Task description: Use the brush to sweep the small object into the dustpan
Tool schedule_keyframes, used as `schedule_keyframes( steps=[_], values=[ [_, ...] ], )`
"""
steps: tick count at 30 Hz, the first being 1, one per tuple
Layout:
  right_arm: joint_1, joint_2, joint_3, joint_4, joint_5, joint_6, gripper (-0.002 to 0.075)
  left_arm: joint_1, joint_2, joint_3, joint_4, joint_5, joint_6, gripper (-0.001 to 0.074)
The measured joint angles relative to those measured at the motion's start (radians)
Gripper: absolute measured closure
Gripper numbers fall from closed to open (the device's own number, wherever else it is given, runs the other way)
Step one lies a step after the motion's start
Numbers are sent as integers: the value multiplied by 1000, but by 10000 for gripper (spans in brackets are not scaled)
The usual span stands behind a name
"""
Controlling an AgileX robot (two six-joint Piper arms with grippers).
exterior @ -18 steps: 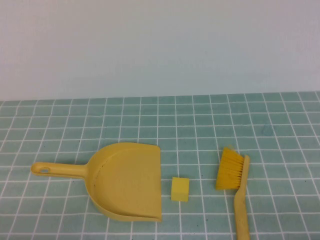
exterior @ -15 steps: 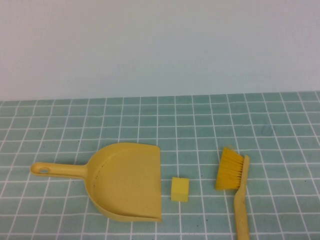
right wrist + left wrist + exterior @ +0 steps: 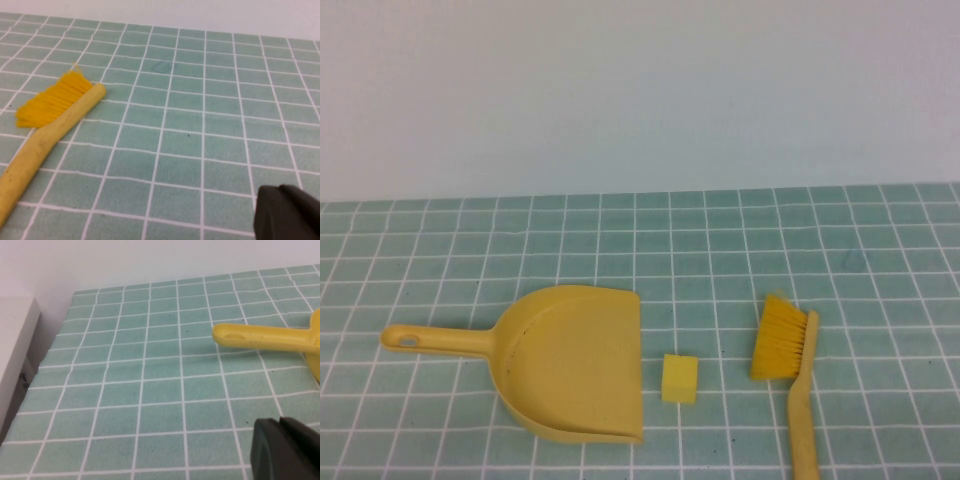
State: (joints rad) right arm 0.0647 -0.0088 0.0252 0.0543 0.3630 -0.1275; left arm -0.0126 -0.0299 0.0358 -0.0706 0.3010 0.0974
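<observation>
left gripper (image 3: 285, 450) parked near dustpan (image 3: 265, 337), right gripper (image 3: 287, 212) near brush (image 3: 50, 125)

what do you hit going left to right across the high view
dustpan, handle end first → small object → brush. Neither arm shows there; each wrist view shows only a dark tip of its own gripper, left gripper near the dustpan handle, right gripper near the brush.

Even, soft light, fairly bright, with no glare. The dustpan (image 3: 575, 362) and brush (image 3: 790, 375) cast only faint shadows on the bench (image 3: 720, 260). Wrist views look slightly soft; the high view is mildly grainy.
</observation>
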Motion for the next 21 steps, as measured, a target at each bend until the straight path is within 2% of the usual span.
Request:
schedule_keyframes(
  steps=[8, 21],
  values=[
    [0, 0, 0, 0, 0, 0, 727, -46, 0, 0, 0, -2, 0, 735],
    [0, 0, 0, 0, 0, 0, 727, -39, 0, 0, -63, 1, -11, 735]
  ],
)
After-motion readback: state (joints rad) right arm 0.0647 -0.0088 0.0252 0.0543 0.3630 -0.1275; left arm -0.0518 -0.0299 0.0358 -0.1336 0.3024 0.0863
